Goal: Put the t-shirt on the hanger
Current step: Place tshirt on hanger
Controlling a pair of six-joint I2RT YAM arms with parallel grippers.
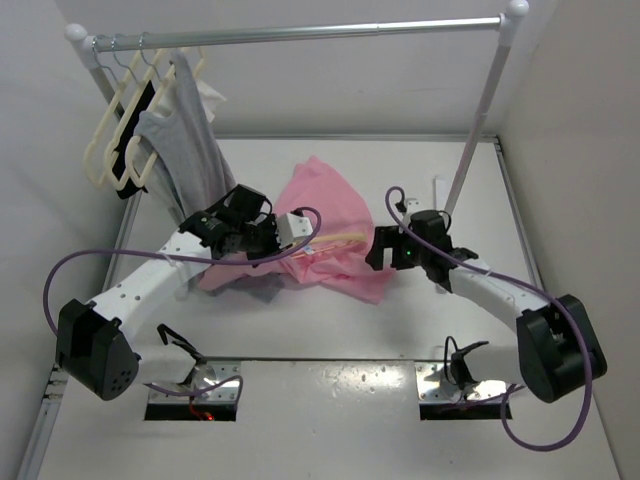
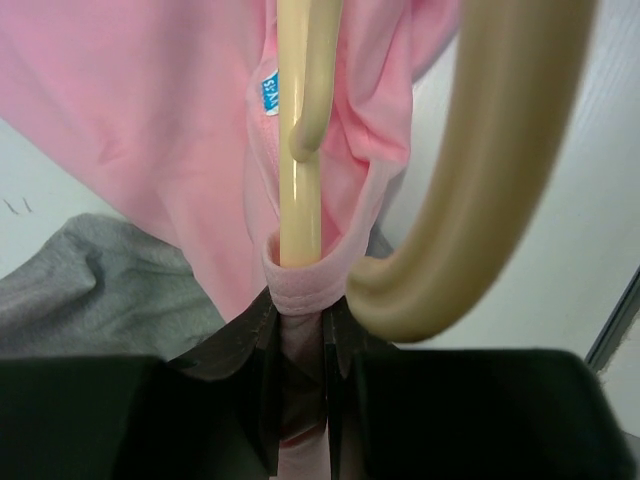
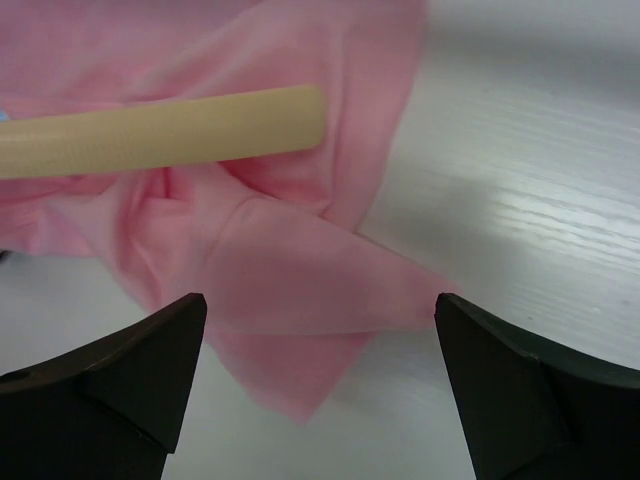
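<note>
The pink t-shirt [image 1: 335,205] lies crumpled mid-table. The peach-beige hanger [image 1: 338,238] lies in it, with a long piece showing. My left gripper [image 1: 300,232] is shut on the t-shirt's collar [image 2: 300,285]. The hanger's stem [image 2: 300,200] passes into that collar, and its thick arm curves off to the right. The blue neck label [image 2: 268,95] shows beside the stem. My right gripper [image 1: 378,250] is open at the shirt's right edge. In the right wrist view it [image 3: 320,330] spans a loose pink corner [image 3: 290,285]. The end of a hanger arm [image 3: 170,130] pokes out beyond.
A clothes rack's rail [image 1: 300,33] crosses the back, and its right post [image 1: 475,140] stands beside my right arm. Pale cream hangers [image 1: 105,145], a black hanger [image 1: 137,125] and a gray garment [image 1: 185,140] hang at the left. Gray cloth [image 2: 90,280] lies beneath the shirt.
</note>
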